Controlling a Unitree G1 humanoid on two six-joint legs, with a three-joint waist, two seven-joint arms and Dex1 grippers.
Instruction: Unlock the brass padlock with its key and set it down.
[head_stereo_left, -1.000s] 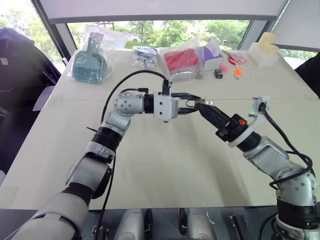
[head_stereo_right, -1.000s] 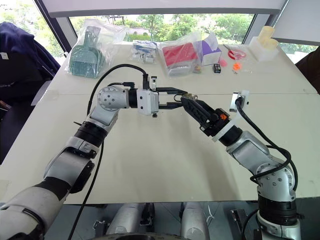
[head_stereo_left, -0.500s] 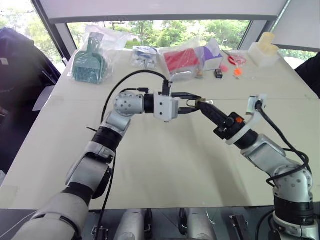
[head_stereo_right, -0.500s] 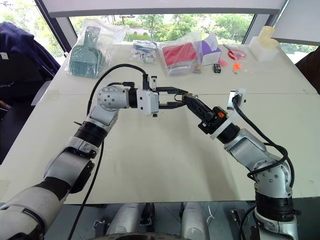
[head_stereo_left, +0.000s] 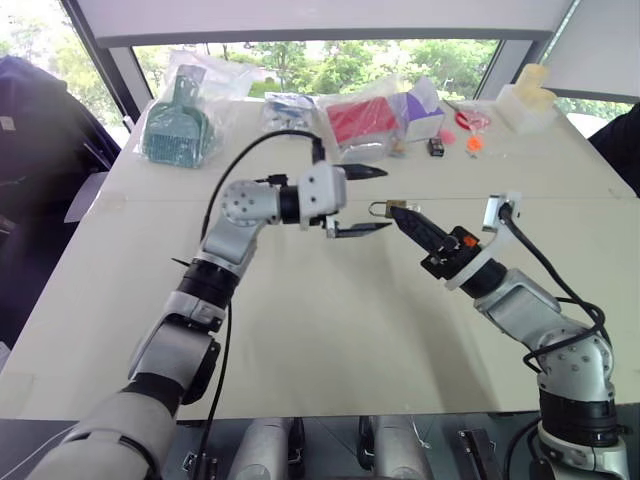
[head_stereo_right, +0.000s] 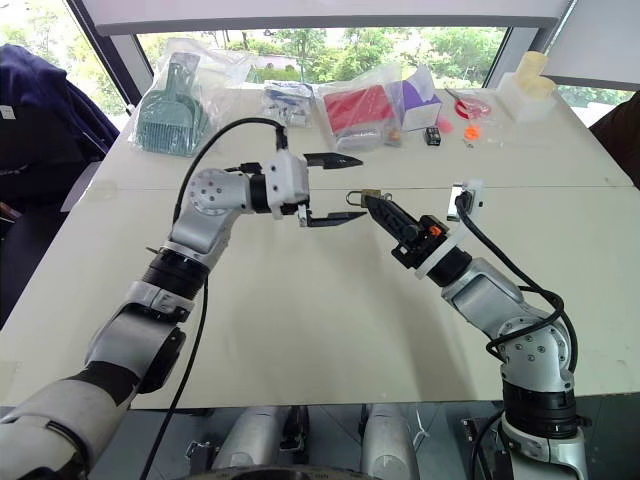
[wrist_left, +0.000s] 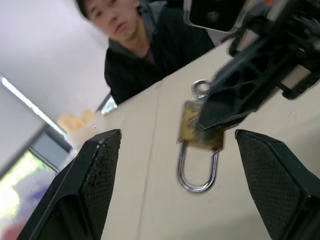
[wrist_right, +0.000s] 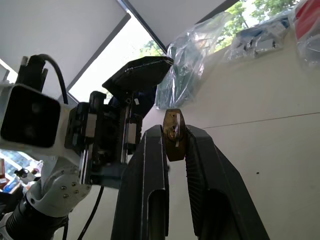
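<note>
The small brass padlock (head_stereo_left: 396, 207) hangs in the air over the middle of the table, its silvery shackle (wrist_left: 197, 172) pointing toward my left hand. My right gripper (head_stereo_right: 372, 203) is shut on its brass body (wrist_right: 174, 135), reaching in from the right. My left gripper (head_stereo_left: 387, 199) is wide open, with one finger (head_stereo_left: 362, 172) above and one finger (head_stereo_left: 358, 229) below the padlock, touching nothing. A small silvery ring (wrist_left: 201, 88) sticks out of the body's end opposite the shackle; I cannot tell whether it is the key.
Along the table's far edge lie a bagged green dustpan (head_stereo_left: 178, 125), a bagged red pack (head_stereo_left: 362, 120), a purple box (head_stereo_left: 422, 108), a small black box (head_stereo_left: 437, 147), orange bits (head_stereo_left: 475, 143) and a white holder (head_stereo_left: 528, 100). A person in a dark hoodie (wrist_left: 150, 50) sits beside the table.
My left gripper has opened wide, let go of the padlock and rolled. The right gripper has closed on the padlock and now holds it alone.
</note>
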